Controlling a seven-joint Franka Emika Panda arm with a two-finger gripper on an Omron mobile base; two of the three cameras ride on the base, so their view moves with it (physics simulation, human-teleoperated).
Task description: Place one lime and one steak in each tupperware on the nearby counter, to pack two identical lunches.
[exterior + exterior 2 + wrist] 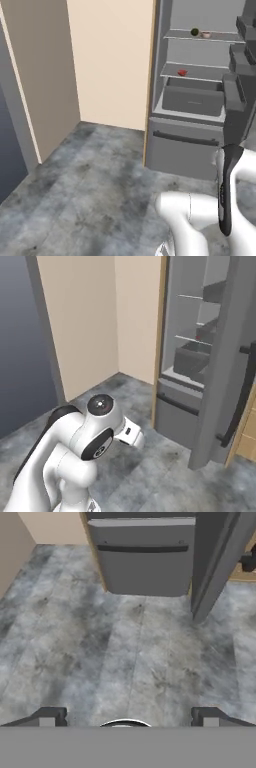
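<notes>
In the left base view, a dark green lime (194,32) is seen on the upper shelf (220,36) of the open fridge (192,87), with a pale, red-centred steak (206,35) just beside it on the right. One shelf lower, a bright red steak (182,72) lies alone, a little left of the lime above it. All three are set well up and back inside the fridge, while the arm is folded low over the grey floor (90,185) in front of the closed bottom drawer (182,148). In the hand view, the claw (129,718) is held spread wide and empty, pointed down at the floor, with the drawer ahead. The food is therefore judged to lie forward and well above the claw, so a lift and a reach into the shelves would be called for.
</notes>
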